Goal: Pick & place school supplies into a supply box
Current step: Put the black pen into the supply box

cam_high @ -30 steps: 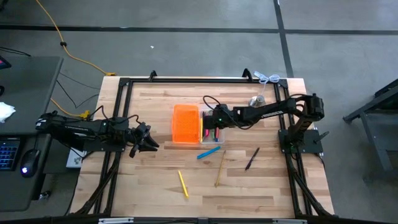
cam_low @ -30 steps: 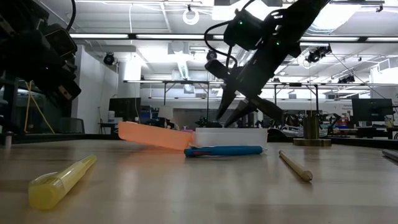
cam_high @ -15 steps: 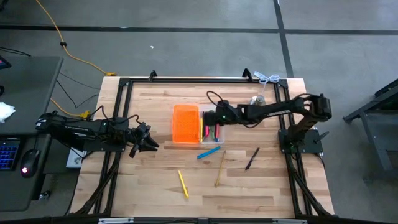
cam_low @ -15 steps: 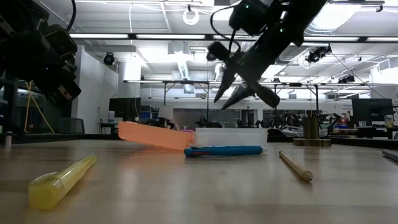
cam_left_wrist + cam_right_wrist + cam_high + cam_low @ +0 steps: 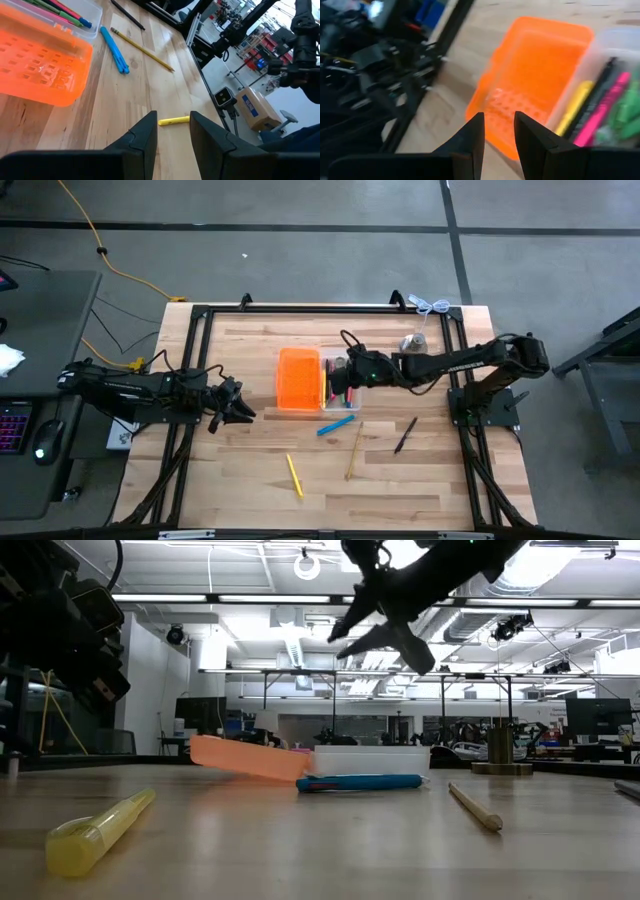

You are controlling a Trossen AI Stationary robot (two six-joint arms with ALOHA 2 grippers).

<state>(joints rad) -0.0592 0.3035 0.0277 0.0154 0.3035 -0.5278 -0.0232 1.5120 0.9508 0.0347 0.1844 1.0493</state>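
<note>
My right pincer [image 5: 338, 374] hangs unclenched and empty above the pencil case [image 5: 312, 381], its clear half holding markers. At five o'clock of the case lies the blue pen [image 5: 336, 425], awaiting pickup.

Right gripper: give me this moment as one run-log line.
right gripper: open, empty, above clear tray | left gripper: open, waiting at left | loose on table: blue marker, yellow highlighter

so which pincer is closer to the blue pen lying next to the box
The right. The right pincer hangs above the clear tray of the box, just beyond the blue pen. The left pincer waits off past the box's orange half, farther away.
</note>
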